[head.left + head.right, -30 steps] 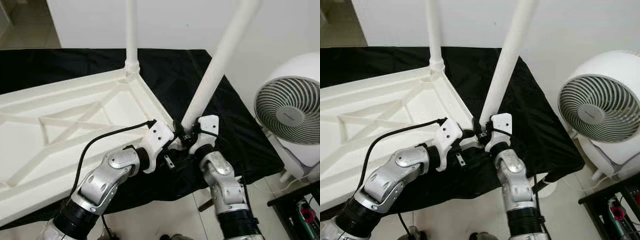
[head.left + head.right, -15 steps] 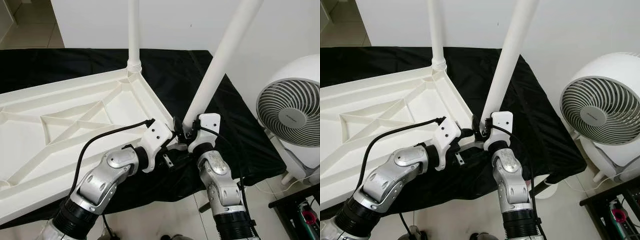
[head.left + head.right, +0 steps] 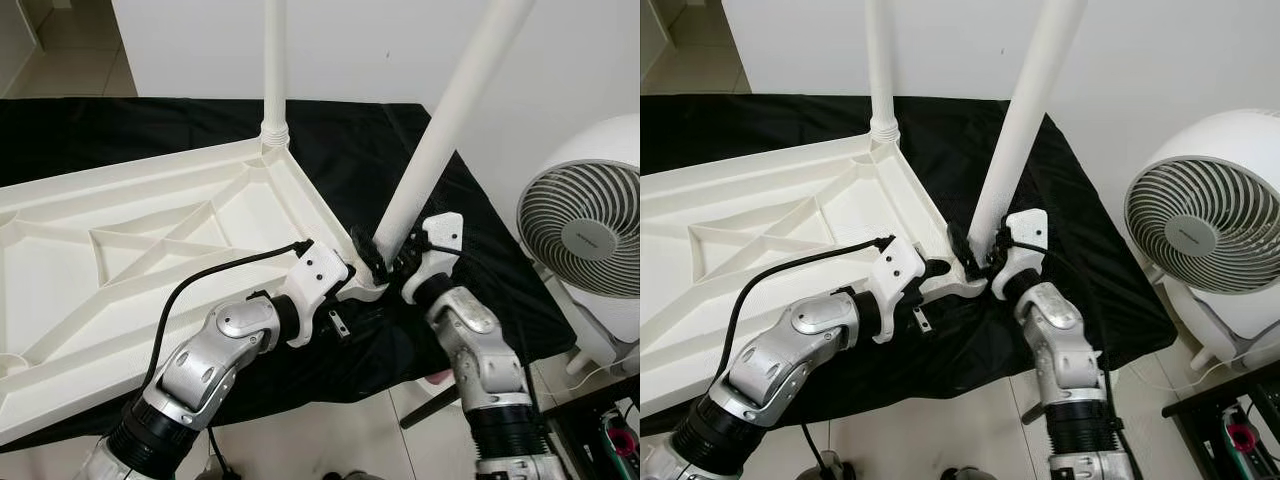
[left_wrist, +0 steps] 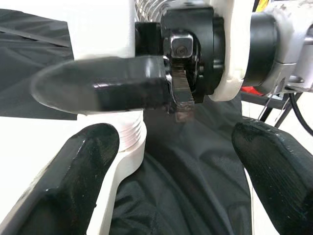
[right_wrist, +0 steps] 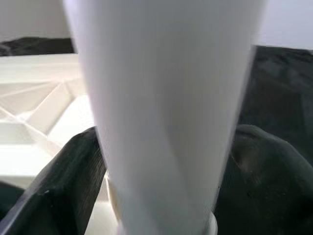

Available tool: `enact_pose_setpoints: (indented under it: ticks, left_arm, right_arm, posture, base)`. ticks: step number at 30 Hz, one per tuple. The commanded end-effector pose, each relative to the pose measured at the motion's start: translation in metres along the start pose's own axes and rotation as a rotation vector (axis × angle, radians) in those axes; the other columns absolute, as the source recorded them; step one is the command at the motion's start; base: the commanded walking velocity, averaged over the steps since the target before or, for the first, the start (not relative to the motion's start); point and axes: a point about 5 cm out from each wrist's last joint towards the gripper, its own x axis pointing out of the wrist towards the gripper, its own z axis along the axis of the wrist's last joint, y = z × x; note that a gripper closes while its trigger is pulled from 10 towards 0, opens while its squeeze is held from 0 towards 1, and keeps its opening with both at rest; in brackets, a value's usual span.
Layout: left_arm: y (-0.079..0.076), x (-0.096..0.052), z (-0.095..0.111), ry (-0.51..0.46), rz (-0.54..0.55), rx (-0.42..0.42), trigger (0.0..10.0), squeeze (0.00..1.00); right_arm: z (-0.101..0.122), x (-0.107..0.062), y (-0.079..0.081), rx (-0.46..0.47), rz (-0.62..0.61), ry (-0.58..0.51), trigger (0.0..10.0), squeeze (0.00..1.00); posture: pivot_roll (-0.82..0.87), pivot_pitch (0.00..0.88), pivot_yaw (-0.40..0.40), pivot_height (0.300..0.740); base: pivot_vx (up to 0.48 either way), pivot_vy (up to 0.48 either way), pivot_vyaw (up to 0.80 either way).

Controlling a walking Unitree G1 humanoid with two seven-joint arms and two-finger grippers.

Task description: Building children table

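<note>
Right wrist view: right end effector (image 3: 385, 262) clamps table leg (image 5: 166, 112).

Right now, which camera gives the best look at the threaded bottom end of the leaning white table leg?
The left wrist view: the leaning leg's threaded end appears close up, its ridges plain. In the eye views, the leaning leg is cut off at the top, its base amid the grippers. In the right wrist view, its shaft is blurred between the right gripper's fingers.

On the one black cloth (image 3: 350, 140) lies one upturned white tabletop (image 3: 130, 250) bearing two white legs (image 3: 273, 60), with one white fan (image 3: 585, 225) beside the cloth.
</note>
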Motion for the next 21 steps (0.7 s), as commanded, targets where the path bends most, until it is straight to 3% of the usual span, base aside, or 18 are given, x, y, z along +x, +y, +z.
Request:
enact_pose_setpoints:
  ticks: [1, 11, 20, 21]
  left_arm:
    - [-0.004, 0.003, 0.0, 0.004, -0.056, 0.009, 10.0, 0.0]
    - [0.0, -0.001, -0.001, 0.01, -0.037, 0.008, 10.0, 0.0]
    - [0.005, -0.007, -0.003, 0.029, -0.01, 0.013, 10.0, 0.0]
    - [0.006, -0.008, -0.003, 0.03, -0.007, 0.014, 10.0, 0.0]
  right_arm:
    - [-0.004, -0.001, -0.004, -0.007, 0.076, 0.032, 10.0, 0.0]
    - [-0.015, 0.008, -0.022, -0.062, 0.198, 0.102, 10.0, 0.0]
    - [-0.021, 0.012, -0.034, -0.071, 0.202, 0.135, 10.0, 0.0]
    - [-0.023, 0.012, -0.035, -0.062, 0.202, 0.14, 8.6, 0.0]
  posture:
    - [0.08, 0.055, -0.079, 0.74]
    - [0.09, 0.073, -0.083, 0.74]
    - [0.11, 0.081, -0.09, 0.74]
    - [0.11, 0.082, -0.09, 0.74]
  base:
    - [0.0, 0.0, 0.0]
    - [0.0, 0.0, 0.0]
    - [0.0, 0.0, 0.0]
    - [0.0, 0.0, 0.0]
